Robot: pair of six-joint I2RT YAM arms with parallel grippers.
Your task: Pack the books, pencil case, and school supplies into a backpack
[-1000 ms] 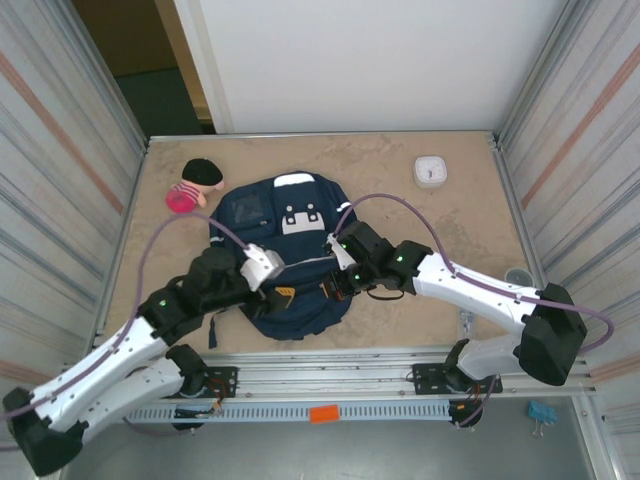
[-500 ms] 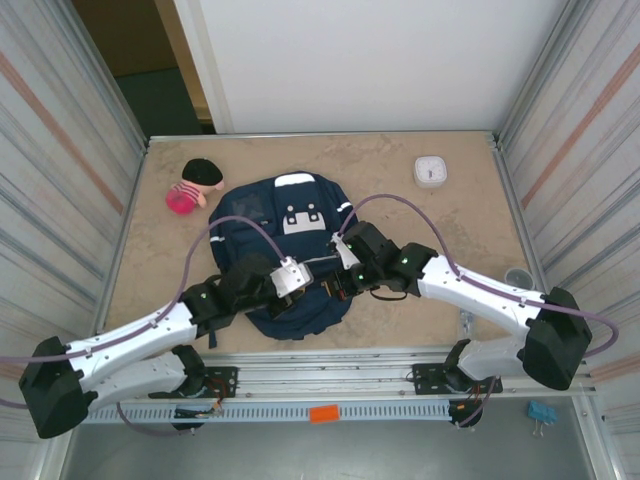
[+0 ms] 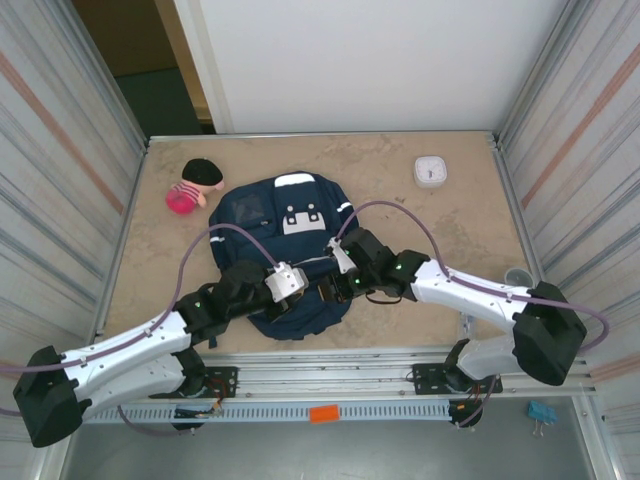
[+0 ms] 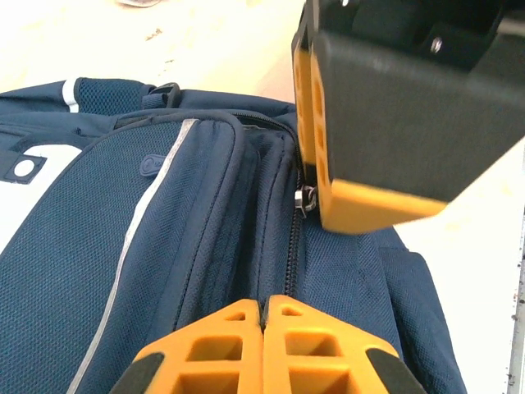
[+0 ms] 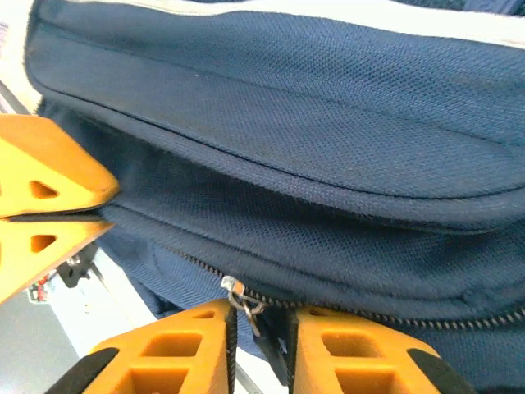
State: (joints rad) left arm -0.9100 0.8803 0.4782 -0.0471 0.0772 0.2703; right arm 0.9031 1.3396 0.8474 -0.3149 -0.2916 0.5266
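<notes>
Appears nearly done: contents seemingly inside backpack, zipping in hand at its 6 o'clock edge. Shows left gripper pinched shut at seam, right gripper narrowly parted around zip pull.

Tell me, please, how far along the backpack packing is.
Done: on the backpack, the zipper looks closed along the visible stretch. In hand: the right fingers stand slightly apart around the zipper pull; the left fingers are shut at the bag's near edge. Left: probably regripping the pull and zipping further; the contents are hidden.
</notes>
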